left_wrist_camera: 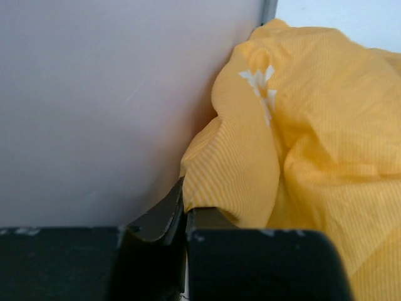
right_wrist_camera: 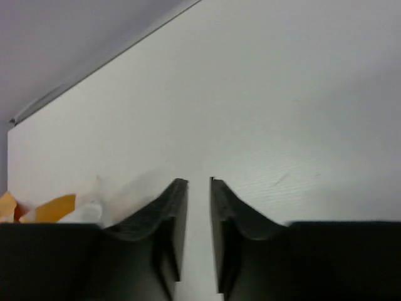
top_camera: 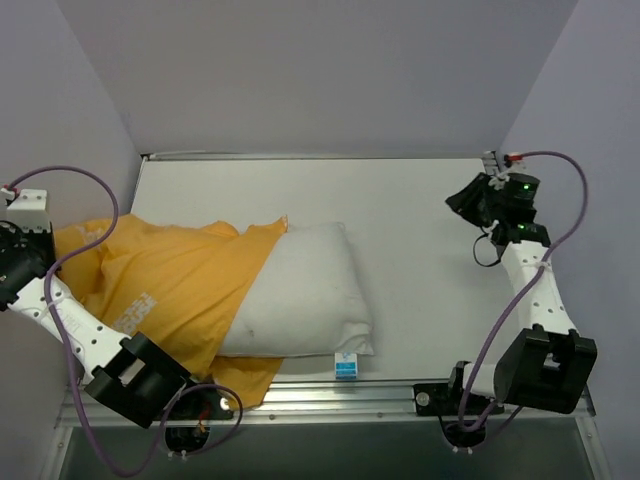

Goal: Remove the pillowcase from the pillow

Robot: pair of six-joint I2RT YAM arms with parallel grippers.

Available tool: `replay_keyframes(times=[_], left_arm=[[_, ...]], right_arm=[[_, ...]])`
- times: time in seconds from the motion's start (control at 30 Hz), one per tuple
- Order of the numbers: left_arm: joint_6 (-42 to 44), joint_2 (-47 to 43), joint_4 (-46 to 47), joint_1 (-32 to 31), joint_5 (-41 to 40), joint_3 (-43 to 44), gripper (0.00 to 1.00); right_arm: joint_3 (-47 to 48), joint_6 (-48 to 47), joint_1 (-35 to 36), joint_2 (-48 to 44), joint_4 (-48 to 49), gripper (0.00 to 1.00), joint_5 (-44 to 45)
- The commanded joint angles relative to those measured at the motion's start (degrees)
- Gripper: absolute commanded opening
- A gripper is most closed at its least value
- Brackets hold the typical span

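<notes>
desk: white, carries all items. pillowcase: orange-yellow, bunched at the left hand and spread from it toward the right hand; it covers only the end of the pillow nearer the left hand. the pillow's white end is bare, well apart from the right hand. left hand: closed, gripping a pillowcase fold beside the side wall. right hand: fingers narrowly parted, gripping nothing, above bare desk. tag: blue-and-white, at the pillow's near edge.

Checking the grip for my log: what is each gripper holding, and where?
Left gripper pinches the pillowcase at a bunched fold; right gripper holds nothing.
</notes>
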Motion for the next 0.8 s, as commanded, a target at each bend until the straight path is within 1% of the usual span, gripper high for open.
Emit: replay_keyframes(times=[0.0, 0.03, 0.07, 0.1, 0.13, 0.17, 0.2, 0.23, 0.27, 0.3, 0.33, 0.4, 0.43, 0.5, 0.53, 0.57, 0.6, 0.63, 0.7, 0.73, 0.77], left_arm=[[0.19, -0.41, -0.24, -2.33, 2.96, -0.09, 0.02], [0.01, -0.32, -0.5, -2.94, 2.79, -0.09, 0.02], [-0.08, -0.41, -1.03, -3.73, 2.44, -0.17, 0.02], [-0.17, -0.41, -1.21, -5.57, 1.3, -0.26, 0.02], [-0.17, -0.49, -1.64, -6.46, 0.86, -0.35, 0.02], [-0.25, -0.5, -2.43, -7.16, 0.68, -0.35, 0.02], [-0.43, -0.58, -2.88, -8.3, 0.68, -0.52, 0.02], [-0.52, -0.58, -3.14, -8.83, 0.59, -0.7, 0.02], [-0.69, -0.58, -3.58, -9.27, 0.41, -0.88, 0.02], [-0.87, -0.5, -3.67, -9.8, 0.06, -1.14, 0.02], [-0.96, -0.5, -3.76, -10.33, -0.29, -1.58, 0.02], [-0.87, -0.5, -4.46, -10.59, -0.38, -1.84, 0.02], [-0.52, -0.5, -5.24, -11.03, -0.38, -1.84, 0.02], [-0.08, -0.5, -6.56, -11.65, -0.12, -1.58, 0.02], [0.7, -0.5, -8.49, -12.52, 0.06, -1.49, 0.05], [1.23, -0.41, -9.46, -13.14, 0.5, -1.14, 0.11], [1.76, -0.41, -10.78, -13.84, 0.94, -1.05, 0.18], [3.33, -0.49, -13.66, -14.46, 1.55, -0.79, 0.4], [4.84, -0.32, -17.01, -17.09, 3.92, 0.09, 0.66], [6.23, -0.15, -20.95, -18.06, 4.8, 0.7, 0.74], [6.68, 0.03, -22.99, -20.68, 5.85, 2.01, 0.94]], right_arm=[[-2.22, -4.31, 13.49, -2.3, 0.59, 0.32, 0.34], [-2.48, -4.4, 16.07, -1.96, 0.68, 0.42, 0.25], [-2.57, -4.49, 19.14, -1.69, 0.69, 0.63, 0.25], [-2.66, -4.4, 24.05, -1.43, 1.29, 0.78, 0.51], [-2.57, -4.4, 26.36, -0.73, 2.34, 0.91, 0.69], [-2.57, -4.14, 28.47, -0.37, 3.23, 0.97, 0.78], [-2.31, -4.05, 30.58, -0.02, 3.5, 0.99, 0.43], [-1.87, -3.96, 34.69, 1.03, 3.76, 1.0, 0.69], [-1.35, -4.22, 36.99, 1.65, 4.11, 1.0, 1.13], [0.49, -4.66, 39.19, 2.43, 3.85, 1.0, 3.22], [1.55, -4.92, 43.56, 4.36, 3.07, 1.0, 4.63], [3.66, -5.02, 46.84, 7.0, 2.1, 1.0, 5.87], [5.41, -4.84, 49.56, 10.06, 1.48, 1.0, 6.83], [6.65, -5.54, 52.3, 12.89, -0.72, 1.0, 8.68], [7.18, -5.54, 53.61, 15.42, -1.33, 1.0, 10.6], [7.18, -5.46, 55.98, 16.76, -1.25, 1.0, 10.8], [7.18, -5.19, 56.87, 19.2, -0.99, 1.0, 10.54], [7.1, -5.02, 57.57, 20.36, -1.68, 1.0, 10.8], [6.31, -5.28, 58.81, 22.65, -2.65, 1.0, 13.77], [5.78, -5.28, 58.9, 24.4, -3.44, 1.0, 15.09], [4.21, -5.28, 58.9, 25.11, -3.62, 1.0, 17.11]])
